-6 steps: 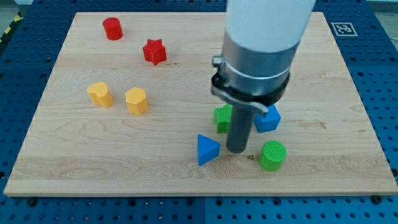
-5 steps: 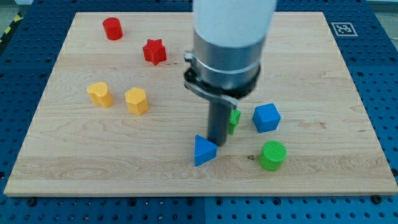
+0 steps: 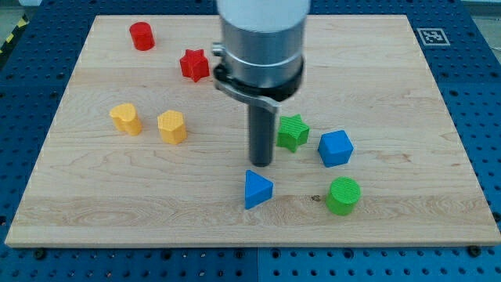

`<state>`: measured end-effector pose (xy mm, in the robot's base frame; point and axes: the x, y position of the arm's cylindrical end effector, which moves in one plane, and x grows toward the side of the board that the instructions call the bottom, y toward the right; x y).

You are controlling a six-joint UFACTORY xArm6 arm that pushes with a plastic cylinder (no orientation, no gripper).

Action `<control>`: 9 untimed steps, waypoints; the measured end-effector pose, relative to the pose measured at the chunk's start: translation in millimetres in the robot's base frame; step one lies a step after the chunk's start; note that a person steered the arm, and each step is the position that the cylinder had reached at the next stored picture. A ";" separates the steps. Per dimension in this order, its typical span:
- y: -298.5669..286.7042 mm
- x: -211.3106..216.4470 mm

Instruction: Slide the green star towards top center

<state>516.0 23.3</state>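
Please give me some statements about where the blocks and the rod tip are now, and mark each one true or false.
1. My tip is left of the green star. True.
2. The blue cube lies left of the green star. False: it lies to its right.
3. The blue triangle is below my tip. True.
4. The green cylinder touches the red star. False: they are far apart.

8 blocks on 1 board [image 3: 438, 102], 2 red: cyl [image 3: 142, 36] + star [image 3: 193, 65], 2 yellow [image 3: 125, 119] [image 3: 171, 126], 2 green: star [image 3: 293, 131] + cyl [image 3: 343, 195], 2 blue: cube [image 3: 336, 148] + pyramid [image 3: 257, 189]
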 end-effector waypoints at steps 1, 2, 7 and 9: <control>37.5 -45.7; 44.7 -109.6; 90.3 -133.2; 101.3 -130.5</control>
<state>385.5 124.7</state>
